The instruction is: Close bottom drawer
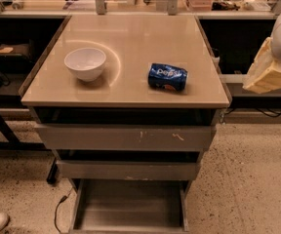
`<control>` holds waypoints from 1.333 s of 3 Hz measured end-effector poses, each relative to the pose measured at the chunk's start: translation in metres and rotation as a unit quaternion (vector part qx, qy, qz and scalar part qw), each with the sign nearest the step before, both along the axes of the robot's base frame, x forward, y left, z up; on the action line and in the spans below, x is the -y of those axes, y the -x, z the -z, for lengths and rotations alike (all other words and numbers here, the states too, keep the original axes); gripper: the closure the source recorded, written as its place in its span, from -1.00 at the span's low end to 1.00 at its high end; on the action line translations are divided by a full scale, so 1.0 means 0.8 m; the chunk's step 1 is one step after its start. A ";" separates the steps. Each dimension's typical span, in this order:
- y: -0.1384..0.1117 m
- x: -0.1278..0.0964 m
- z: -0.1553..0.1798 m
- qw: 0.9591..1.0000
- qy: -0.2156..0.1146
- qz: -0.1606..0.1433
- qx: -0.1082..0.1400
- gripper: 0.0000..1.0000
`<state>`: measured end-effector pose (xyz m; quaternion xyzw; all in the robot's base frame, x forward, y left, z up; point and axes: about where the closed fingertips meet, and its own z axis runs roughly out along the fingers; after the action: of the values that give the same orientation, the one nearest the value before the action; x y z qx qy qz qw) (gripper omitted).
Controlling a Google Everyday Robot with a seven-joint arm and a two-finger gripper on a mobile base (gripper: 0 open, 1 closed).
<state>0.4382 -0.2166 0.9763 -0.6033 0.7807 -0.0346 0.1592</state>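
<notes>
Gripper [270,74] is seen at right edge of frame, beside tabletop [130,33]; grasp state cannot be told. Bottom drawer [130,206] is found pulled out at bottom centre, tray exposed, well apart from gripper. White bowl [85,63] and blue can [168,77] are set on tabletop above.

The one camera looks steeply down from in front of the table [130,43], fairly near. The bottom drawer [130,204] reaches the frame's lower edge. The gripper [266,74] hangs at the right edge.
</notes>
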 end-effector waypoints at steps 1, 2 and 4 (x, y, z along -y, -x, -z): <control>0.000 0.000 0.000 1.000 0.000 0.000 0.000 1.00; 0.020 -0.001 0.029 1.000 -0.002 0.004 -0.024 1.00; 0.132 -0.046 0.166 0.992 -0.043 0.004 -0.115 1.00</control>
<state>0.3322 -0.1795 0.8438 -0.5925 0.7972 0.0680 0.0940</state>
